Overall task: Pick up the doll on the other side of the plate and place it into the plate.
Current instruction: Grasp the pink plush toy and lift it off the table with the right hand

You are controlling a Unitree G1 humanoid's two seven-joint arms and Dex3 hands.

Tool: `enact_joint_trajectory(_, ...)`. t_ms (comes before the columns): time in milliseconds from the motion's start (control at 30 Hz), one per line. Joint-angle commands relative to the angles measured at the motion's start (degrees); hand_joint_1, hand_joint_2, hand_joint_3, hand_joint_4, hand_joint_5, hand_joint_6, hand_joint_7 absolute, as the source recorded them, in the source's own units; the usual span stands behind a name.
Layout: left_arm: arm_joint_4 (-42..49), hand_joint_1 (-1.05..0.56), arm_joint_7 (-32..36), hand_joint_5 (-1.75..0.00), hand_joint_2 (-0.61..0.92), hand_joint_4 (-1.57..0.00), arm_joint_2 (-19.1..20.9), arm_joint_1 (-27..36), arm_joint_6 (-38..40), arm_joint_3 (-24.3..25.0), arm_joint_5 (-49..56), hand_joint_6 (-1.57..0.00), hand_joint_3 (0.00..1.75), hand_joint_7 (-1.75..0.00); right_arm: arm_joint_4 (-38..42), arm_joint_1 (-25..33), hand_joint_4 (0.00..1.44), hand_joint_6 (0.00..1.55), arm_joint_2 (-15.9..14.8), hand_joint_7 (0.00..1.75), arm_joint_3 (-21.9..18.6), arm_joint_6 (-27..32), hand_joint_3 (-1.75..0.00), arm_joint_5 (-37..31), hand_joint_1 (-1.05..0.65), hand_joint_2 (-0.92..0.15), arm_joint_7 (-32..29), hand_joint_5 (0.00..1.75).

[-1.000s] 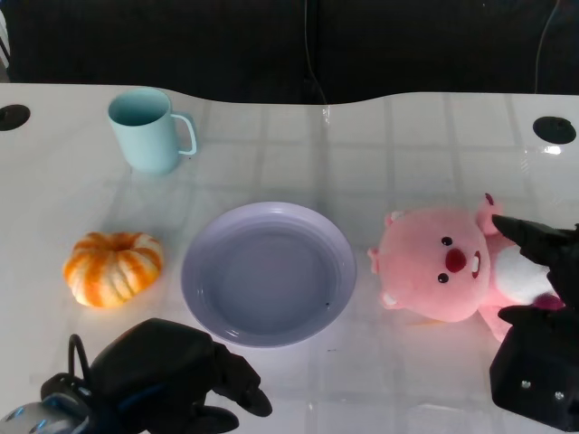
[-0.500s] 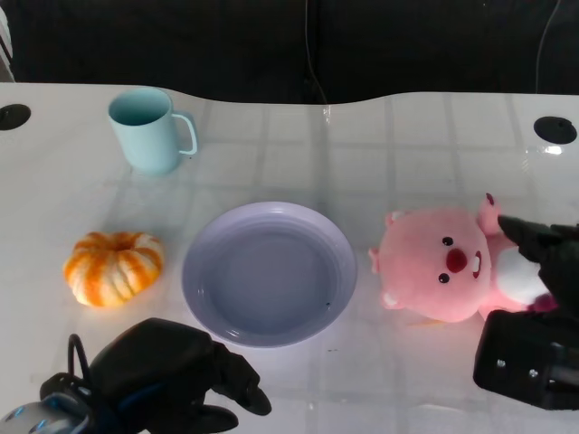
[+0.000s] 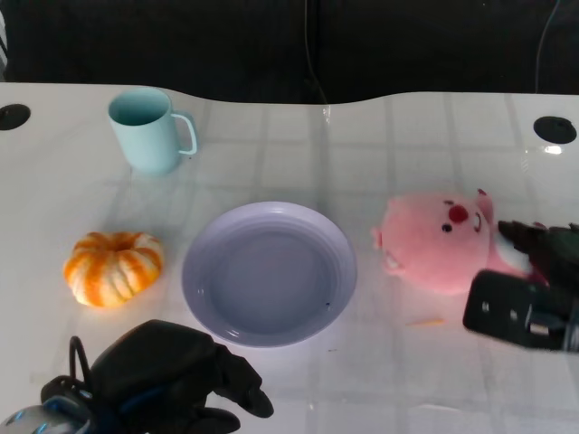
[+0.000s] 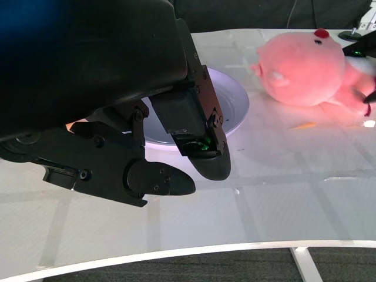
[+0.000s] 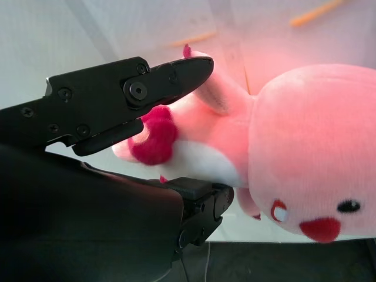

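My right hand (image 5: pixel 194 147) is open to grasp the pink doll (image 3: pixel 434 244) around its soft white tummy, with fingers (image 5: pixel 126 97) on both sides. The doll sits on the counter (image 3: pixel 362 145) just beside the purple plate (image 3: pixel 269 272). It looks light and squishy, so I'll grip its middle. My left hand (image 3: pixel 172 375) is curled up, holding nothing.

Matte black left hand (image 3: pixel 172 375) with rounded shell, looping black cable, blue wiring, silver wrist; boxy black right hand (image 3: pixel 525 303) dotted with screws.
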Motion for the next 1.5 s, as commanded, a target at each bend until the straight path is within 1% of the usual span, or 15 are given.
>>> enact_joint_trajectory(33, -1.21, -0.24, -0.36, -1.21, 0.92, -0.79, 0.59, 0.62, 0.41, 0.2, 0.31, -1.09, 0.24, -0.01, 7.71, -3.52, 0.17, 0.39, 0.0, 0.03, 1.67, 0.25, -0.09, 1.88, -0.59, -0.92, 2.34, 0.22)
enact_joint_trajectory(300, -2.44, -0.24, -0.43, -1.22, 0.92, -0.79, -0.1, 1.19, 1.15, -0.26, 1.01, -1.09, 0.23, -0.01, 20.81, -12.22, 0.37, 0.53, 1.24, 0.04, 3.86, -2.42, -0.1, 4.96, -0.52, -0.92, 1.01, 0.14)
enact_joint_trajectory(400, -3.1, -0.25, -0.85, -1.23, 0.92, -0.8, -0.27, 1.3, 1.75, -0.42, 1.08, -1.1, 0.23, -0.01, 23.79, -12.47, 0.58, 0.74, 2.75, 0.06, 2.71, -4.38, -0.12, 6.94, -0.41, -0.92, -5.75, 0.11)
enact_joint_trajectory(433, -3.19, -0.25, -0.9, -1.23, 0.92, -0.79, -0.27, 1.31, 1.76, -0.45, 0.99, -1.1, 0.24, -0.01, 25.05, -12.33, 0.77, 0.9, 3.27, 0.09, 2.09, -6.13, -0.1, 7.76, -0.32, -0.92, -9.31, 0.15)
enact_joint_trajectory(467, -3.31, -0.25, -0.89, -1.23, 0.92, -0.79, -0.26, 1.36, 1.74, -0.5, 0.97, -1.1, 0.24, -0.01, 26.17, -12.08, 0.92, 1.03, 3.62, 0.1, 1.43, -8.29, -0.08, 8.73, -0.25, -0.92, -12.7, 0.27)
enact_joint_trajectory(500, -3.38, -0.25, -0.84, -1.24, 0.92, -0.79, -0.22, 1.37, 1.63, -0.53, 1.01, -1.1, 0.24, -0.01, 27.07, -11.98, 0.93, 1.2, 3.79, 0.1, 0.97, -10.0, -0.06, 9.51, -0.17, -0.92, -15.01, 0.85)
enact_joint_trajectory(533, -3.52, -0.25, -0.81, -1.24, 0.92, -0.79, -0.2, 1.42, 1.64, -0.59, 1.2, -1.1, 0.24, -0.01, 27.88, -12.02, 0.9, 1.27, 3.81, 0.11, 0.78, -11.21, -0.06, 10.05, -0.15, -0.92, -16.54, 1.16)
enact_joint_trajectory(600, -3.84, -0.25, -0.83, -1.25, 0.92, -0.79, -0.28, 1.58, 1.82, -0.72, 1.4, -1.1, 0.23, -0.01, 28.4, -12.08, 0.87, 1.32, 3.5, 0.12, 0.87, -12.48, -0.11, 10.63, -0.16, -0.92, -18.19, 1.43)
enact_joint_trajectory(700, -3.96, -0.25, -0.78, -1.25, 0.92, -0.78, -0.32, 1.65, 1.92, -0.8, 1.35, -1.1, 0.23, -0.01, 28.99, -12.29, 0.84, 1.15, 3.17, 0.49, 1.39, -13.3, -0.65, 11.06, -0.19, -0.68, -19.22, 1.62)
enact_joint_trajectory(733, -3.94, -0.25, -0.96, -1.24, 0.92, -0.78, -0.51, 1.6, 2.34, -0.91, 1.3, -1.1, 0.23, -0.01, 29.27, -12.49, 0.81, 1.09, 3.04, 0.64, 1.29, -13.78, -0.72, 11.25, -0.2, -0.66, -19.96, 1.65)
enact_joint_trajectory(800, -3.81, -0.25, -1.03, -1.23, 0.92, -0.77, -0.75, 1.53, 2.81, -1.11, 1.26, -1.1, 0.23, -0.01, 29.87, -12.87, 0.76, 0.84, 2.94, 1.23, 1.11, -14.6, -0.71, 11.59, -0.21, -0.68, -21.44, 1.73)
enact_joint_trajectory(933, -3.03, -0.25, -0.29, -1.22, 0.92, -0.78, -0.61, 1.26, 2.29, -1.56, 1.52, -1.11, 0.23, -0.01, 29.47, -12.97, 0.82, 0.72, 2.6, 1.64, 0.79, -16.09, -0.8, 12.3, -0.22, -0.65, -22.37, 1.75)
enact_joint_trajectory(1067, -2.88, -0.25, -0.04, -1.22, 0.92, -0.79, -0.73, 1.24, 2.28, -1.39, 1.14, -1.11, 0.24, -0.01, 27.34, -12.37, 0.86, 0.72, 2.25, 1.7, 0.18, -16.9, -0.87, 13.04, -0.2, -0.59, -22.85, 1.75)
enact_joint_trajectory(1167, -2.53, -0.25, 0.47, -1.24, 0.92, -0.81, -0.52, 1.55, 1.6, -1.04, 0.72, -1.11, 0.23, -0.02, 25.66, -11.63, 0.85, 0.71, 2.61, 1.74, -0.69, -17.1, -1.05, 14.1, -0.19, -0.49, -23.49, 1.75)
enact_joint_trajectory(1500, -2.76, -0.24, 0.31, -1.26, 0.92, -0.79, -0.27, 2.42, 1.15, -0.95, 1.1, -1.11, 0.22, -0.01, 12.57, -7.01, 0.9, 0.73, 4.04, 1.75, -3.73, -20.92, -1.12, 19.63, -0.12, -0.48, -21.11, 1.75)
